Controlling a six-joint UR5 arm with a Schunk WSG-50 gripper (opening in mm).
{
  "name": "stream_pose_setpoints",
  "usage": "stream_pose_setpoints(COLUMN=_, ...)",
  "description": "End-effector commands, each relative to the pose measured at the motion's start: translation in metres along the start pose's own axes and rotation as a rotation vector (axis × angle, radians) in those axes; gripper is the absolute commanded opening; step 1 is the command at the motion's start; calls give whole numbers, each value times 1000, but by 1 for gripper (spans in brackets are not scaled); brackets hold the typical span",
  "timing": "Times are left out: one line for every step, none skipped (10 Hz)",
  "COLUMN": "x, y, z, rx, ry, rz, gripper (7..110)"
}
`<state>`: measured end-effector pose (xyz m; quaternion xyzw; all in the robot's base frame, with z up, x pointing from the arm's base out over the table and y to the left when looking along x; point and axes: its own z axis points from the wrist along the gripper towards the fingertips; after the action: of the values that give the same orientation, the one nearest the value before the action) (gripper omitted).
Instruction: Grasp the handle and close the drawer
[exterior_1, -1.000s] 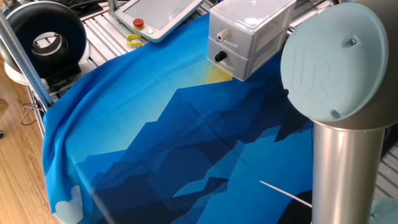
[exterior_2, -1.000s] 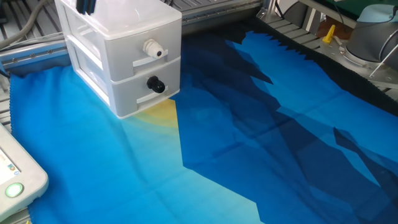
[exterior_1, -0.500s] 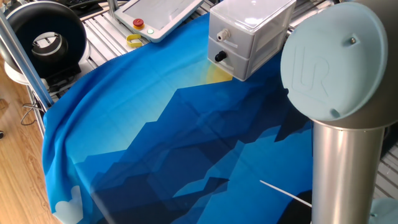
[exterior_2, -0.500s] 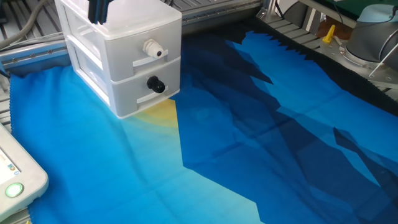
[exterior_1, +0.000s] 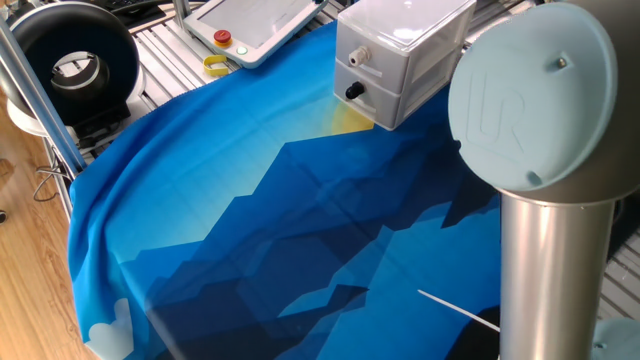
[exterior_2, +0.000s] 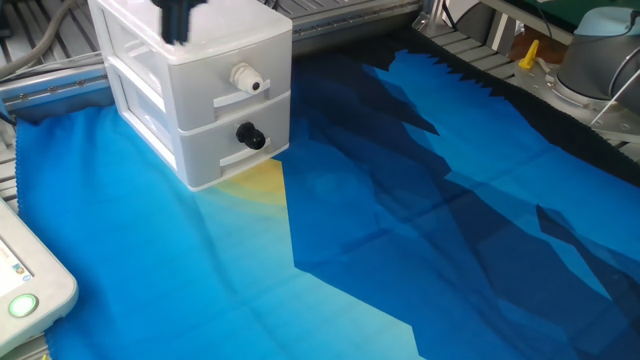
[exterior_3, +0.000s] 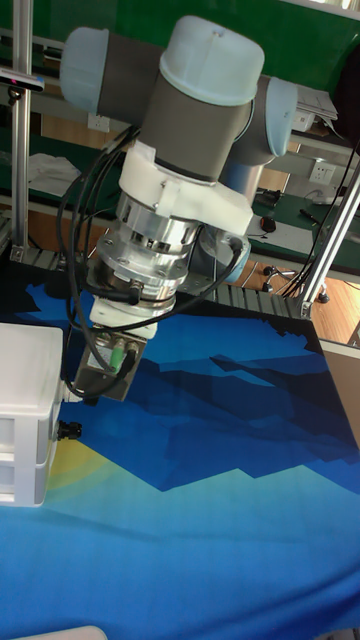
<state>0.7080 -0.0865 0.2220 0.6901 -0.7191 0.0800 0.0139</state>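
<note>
A blue cloth (exterior_2: 420, 230) printed with jagged dark and light shapes, and a yellow patch, covers the table below the pincer and spreads well away from it on every side. The grey UR5 arm (exterior_3: 190, 130) with its pale blue caps rises above and behind the pincer; in one fixed view its big joint fills the right side.

The white plastic drawer unit (exterior_2: 195, 85) stands on the cloth, directly under and just beside the pincer. Its upper drawer (exterior_2: 225, 85), translucent white with clear sides, sits about flush with the front of the unit, as far as these views show. The lower drawer (exterior_2: 235, 140) with the black round knob (exterior_2: 249, 135) lies further below the pincer.

A white control pendant (exterior_1: 255, 25) with a red button lies beyond the drawer unit, well apart from the pincer.

The pincer (exterior_3: 100, 375) hangs from the arm's wrist in the tall fixed view, close to the upper front corner of the unit; in the other fixed view only its dark tip shows, at the top of the picture over the unit's lid. I cannot tell whether its fingers are spread or pressed together.

The handle (exterior_2: 243, 77), a small round white knob on the upper drawer's front, sits well below the pincer's lower end, clear of it.
</note>
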Motion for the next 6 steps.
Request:
stream_pose_setpoints(x=-8, y=11, z=0, rx=-40, ry=-36, rz=21, gripper=7)
stream_pose_setpoints(x=-6, y=11, z=1, rx=-39, ry=-24, rz=26, gripper=7)
stream_pose_setpoints(x=-17, y=21, z=1, rx=-80, ry=-65, rz=65, gripper=7)
stream_pose_setpoints(x=-39, y=30, z=-2, rx=-121, ry=-140, rz=112, gripper=7)
stream_pose_setpoints(x=-50, y=32, z=-4, rx=-128, ry=-175, rz=135, gripper=7)
stream_pose_setpoints(x=-49, y=28, z=-6, rx=-111, ry=-168, rz=144, gripper=7)
